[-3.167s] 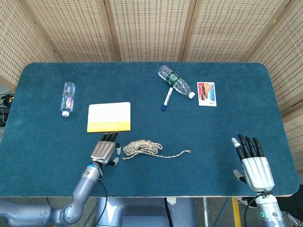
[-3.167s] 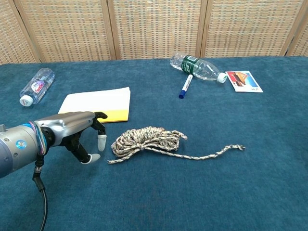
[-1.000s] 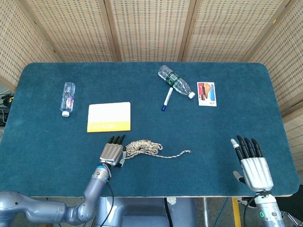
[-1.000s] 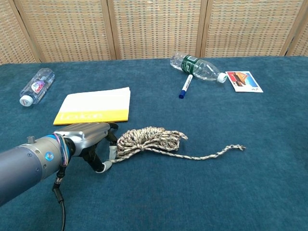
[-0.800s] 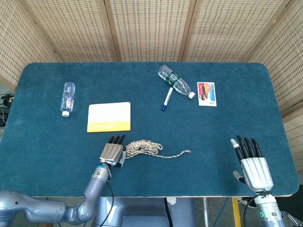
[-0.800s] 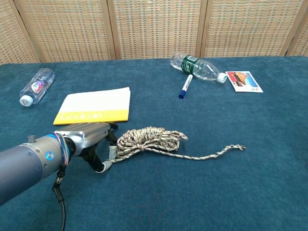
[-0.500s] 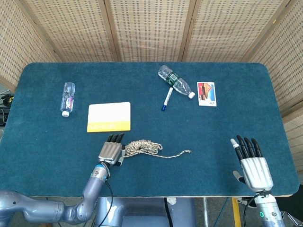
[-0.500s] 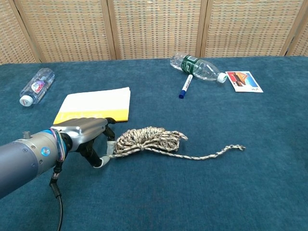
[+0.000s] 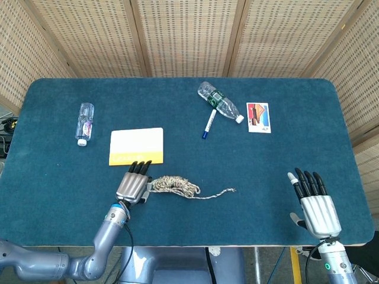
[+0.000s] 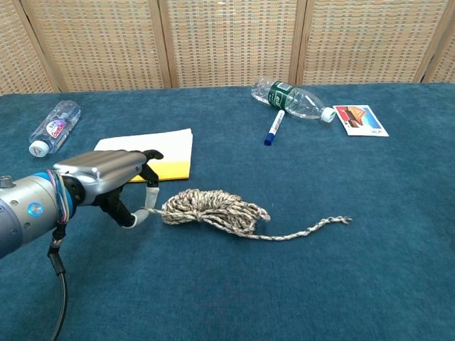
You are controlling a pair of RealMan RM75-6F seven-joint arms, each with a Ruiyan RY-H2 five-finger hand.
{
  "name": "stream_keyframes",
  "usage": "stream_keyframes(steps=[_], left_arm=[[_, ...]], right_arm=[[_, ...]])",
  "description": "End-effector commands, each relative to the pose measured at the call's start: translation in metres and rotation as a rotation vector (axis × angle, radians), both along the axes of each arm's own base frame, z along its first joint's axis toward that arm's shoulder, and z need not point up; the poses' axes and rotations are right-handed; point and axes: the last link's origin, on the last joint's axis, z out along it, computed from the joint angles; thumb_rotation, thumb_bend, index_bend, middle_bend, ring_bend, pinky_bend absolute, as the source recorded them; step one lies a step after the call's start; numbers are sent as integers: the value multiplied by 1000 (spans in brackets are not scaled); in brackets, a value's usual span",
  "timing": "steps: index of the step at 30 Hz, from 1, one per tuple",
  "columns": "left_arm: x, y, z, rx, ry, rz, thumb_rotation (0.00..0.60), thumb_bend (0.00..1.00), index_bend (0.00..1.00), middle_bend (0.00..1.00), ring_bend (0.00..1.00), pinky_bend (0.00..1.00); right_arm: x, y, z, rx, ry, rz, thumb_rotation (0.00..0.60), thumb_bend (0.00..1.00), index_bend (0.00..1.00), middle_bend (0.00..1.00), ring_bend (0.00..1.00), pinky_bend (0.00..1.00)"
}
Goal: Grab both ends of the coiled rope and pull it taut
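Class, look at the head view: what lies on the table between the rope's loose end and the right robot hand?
Nothing: in the head view only bare blue table separates the rope's loose end from the right robot hand.

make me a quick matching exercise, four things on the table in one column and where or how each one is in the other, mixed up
1. rope
2. pen
3. card
4. right hand

a. lying just in front of the green-label bottle
b. open, holding nothing
c. far right, past the bottle's cap
d. one end pinched by the left hand

Pairs: 1-d, 2-a, 3-c, 4-b
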Motion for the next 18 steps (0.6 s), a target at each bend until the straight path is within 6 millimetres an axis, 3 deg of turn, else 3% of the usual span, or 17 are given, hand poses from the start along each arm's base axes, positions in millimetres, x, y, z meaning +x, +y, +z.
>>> stream_keyframes(steps=[1,7,14,18], left_arm=[[2,4,8,23,13,-27,600,443,655,0,0,0],[10,8,8,1,11,-27,600,444,655,0,0,0],[10,6,6,-8,21,-14,600,445,655,0,0,0],[11,4,3,-19,14,-10,600,445,655,0,0,0]], right_arm=[[3,-10,-9,64,-65,36,600,0,139,0,0,0],[8,-29,-27,245,-171,42,600,0,252,0,0,0],[14,-51,-48,352,-127,58,600,0,279,0,0,0],[28,-65,-69,416,-133,68,600,0,302,0,0,0]])
